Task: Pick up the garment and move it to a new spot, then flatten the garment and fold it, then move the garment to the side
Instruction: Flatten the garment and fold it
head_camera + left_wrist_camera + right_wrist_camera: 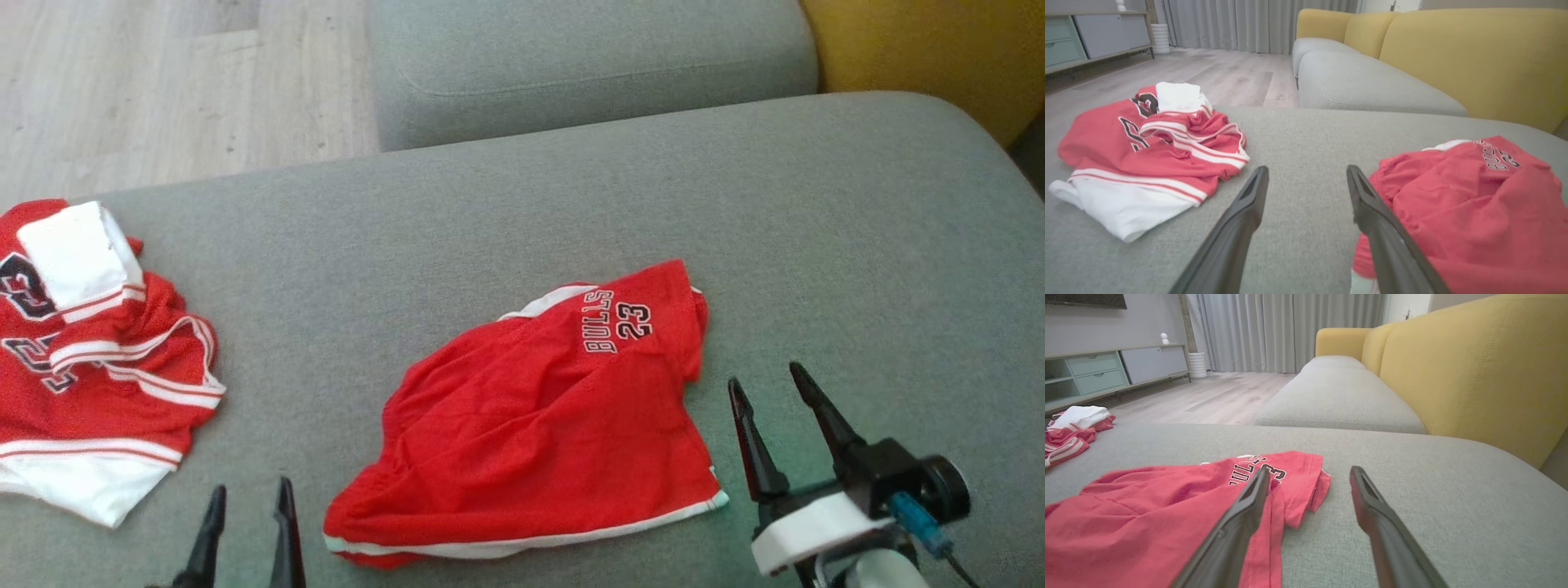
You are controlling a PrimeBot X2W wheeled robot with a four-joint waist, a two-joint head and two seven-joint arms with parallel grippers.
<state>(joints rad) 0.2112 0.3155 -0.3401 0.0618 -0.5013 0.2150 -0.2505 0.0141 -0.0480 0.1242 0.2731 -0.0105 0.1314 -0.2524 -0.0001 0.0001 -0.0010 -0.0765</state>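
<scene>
Red shorts (539, 425): rumpled on the gray couch seat (571, 196), between the two grippers.
Left gripper (250, 494): fingers spread apart, holding nothing, just beside the shorts.
Right gripper (766, 380): fingers spread apart, holding nothing, near the shorts.
Other clothes (98, 359): red and white pile, far left.

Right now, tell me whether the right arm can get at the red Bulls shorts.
Probably yes. The right pincer hangs open just beside the right edge of the red Bulls shorts, and nothing lies between them on the grey sofa cushion, so a short move left should reach the fabric.
</scene>
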